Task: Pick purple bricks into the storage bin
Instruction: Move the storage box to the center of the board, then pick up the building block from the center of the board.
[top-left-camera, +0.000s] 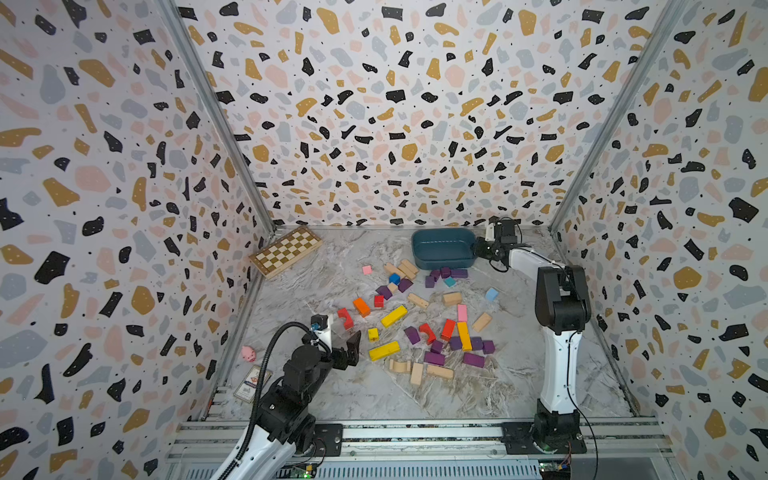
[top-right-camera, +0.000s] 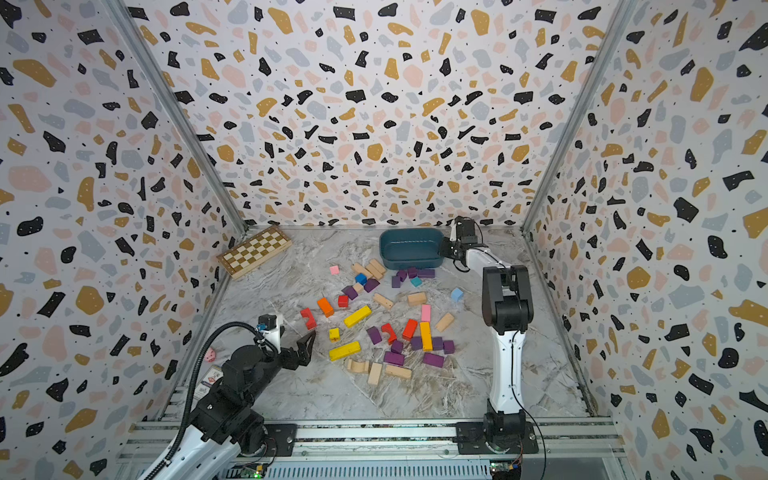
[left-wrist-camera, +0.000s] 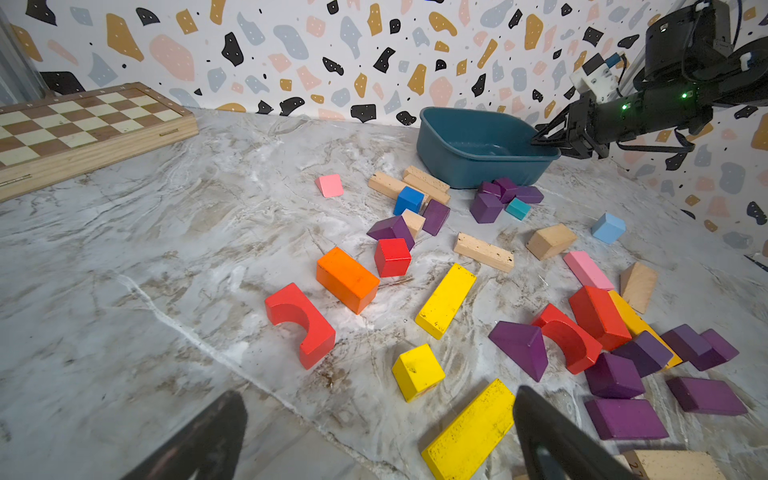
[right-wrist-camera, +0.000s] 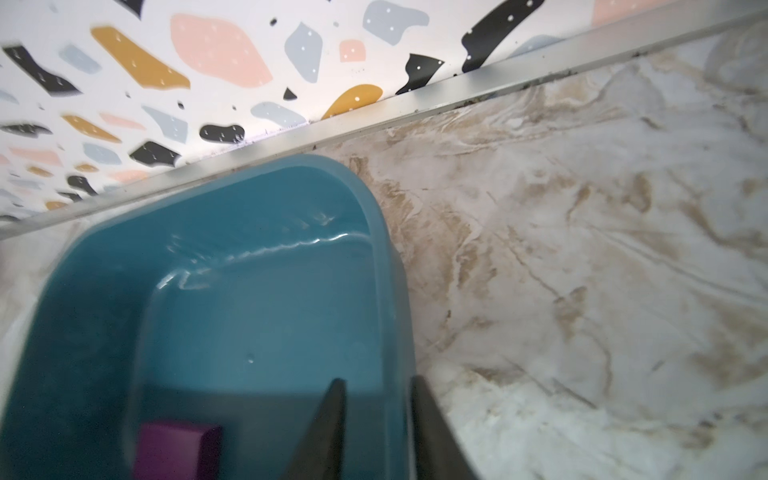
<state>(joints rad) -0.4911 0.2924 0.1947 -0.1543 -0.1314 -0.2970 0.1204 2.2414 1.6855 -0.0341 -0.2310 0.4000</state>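
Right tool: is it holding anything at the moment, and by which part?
Nothing. The right tool hangs at the rim of the storage bin with fingers apart, clamping nothing; a purple brick lies loose inside the bin.

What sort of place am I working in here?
Probably an enclosed robot test cell, not a home: terrazzo-print panels wall in a marble-look tabletop, a slotted aluminium rail runs along its front, and loose toy blocks lie scattered.
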